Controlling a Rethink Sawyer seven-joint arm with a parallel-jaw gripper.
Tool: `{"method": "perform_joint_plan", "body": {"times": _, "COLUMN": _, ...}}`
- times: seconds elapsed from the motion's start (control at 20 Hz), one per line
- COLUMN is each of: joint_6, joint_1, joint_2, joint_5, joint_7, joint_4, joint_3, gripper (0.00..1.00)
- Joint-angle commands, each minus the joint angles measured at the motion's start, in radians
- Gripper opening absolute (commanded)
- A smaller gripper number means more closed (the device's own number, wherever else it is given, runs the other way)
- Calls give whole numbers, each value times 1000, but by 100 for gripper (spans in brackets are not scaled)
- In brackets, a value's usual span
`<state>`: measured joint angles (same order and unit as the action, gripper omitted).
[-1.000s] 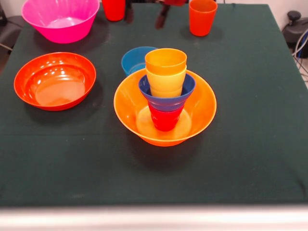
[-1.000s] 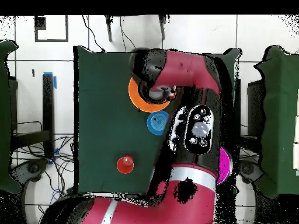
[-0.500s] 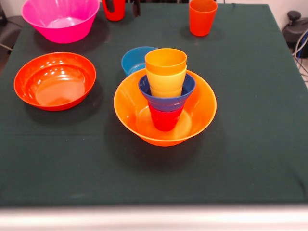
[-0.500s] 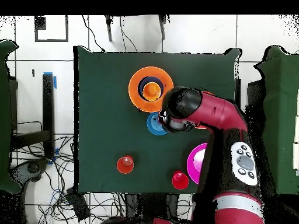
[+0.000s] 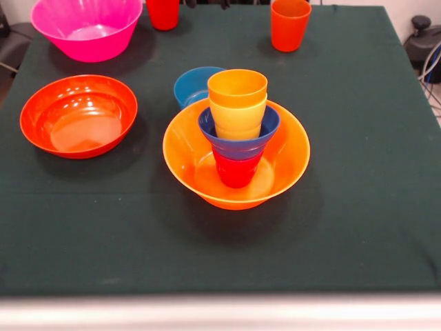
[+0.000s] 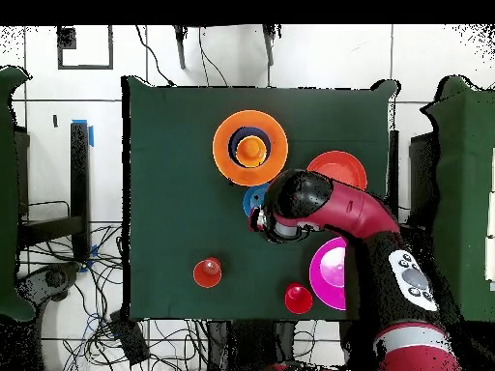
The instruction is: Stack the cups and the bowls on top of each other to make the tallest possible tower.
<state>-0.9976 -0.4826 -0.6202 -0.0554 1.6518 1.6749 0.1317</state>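
Observation:
The tower stands mid-table: a wide yellow-orange bowl holds a red cup, then the small dark blue bowl, a yellow cup and an orange-yellow cup. From above the tower is clear of the arm. My gripper shows only as two dark tips apart at the top edge, empty. In the overhead view the arm's end hides part of the light blue bowl.
The light blue bowl sits just behind the tower. An orange-red bowl and a pink bowl stand at the left. A red cup and an orange cup stand at the far edge.
The arm has swung off the tower toward the robot's side. The gripper tips have drawn up to the top edge of the front view. Cups and bowls have not moved.

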Motion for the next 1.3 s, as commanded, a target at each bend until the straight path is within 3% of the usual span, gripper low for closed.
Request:
{"method": "perform_joint_plan", "body": {"times": 0.05, "joint_6": 130, "joint_1": -19, "joint_2": 44, "joint_5": -128, "joint_7": -285, "joint_4": 73, "joint_3": 193, "gripper": 100}}
{"method": "perform_joint_plan", "body": {"times": 0.4, "joint_6": 260, "joint_1": -22, "joint_2": 162, "joint_5": -331, "joint_7": -225, "joint_4": -8, "joint_3": 161, "gripper": 100}}
{"method": "perform_joint_plan", "body": {"times": 0.65, "joint_6": 302, "joint_1": -8, "joint_2": 224, "joint_5": -437, "joint_7": -169, "joint_4": -76, "joint_3": 136, "gripper": 100}}
{"method": "perform_joint_plan", "body": {"times": 1.0, "joint_6": 302, "joint_1": 3, "joint_2": 245, "joint_5": -511, "joint_7": -122, "joint_4": -112, "joint_3": 128, "gripper": 100}}
{"method": "perform_joint_plan", "body": {"times": 1.3, "joint_6": 316, "joint_1": 12, "joint_2": 280, "joint_5": -530, "joint_7": -98, "joint_4": -148, "joint_3": 144, "gripper": 100}}
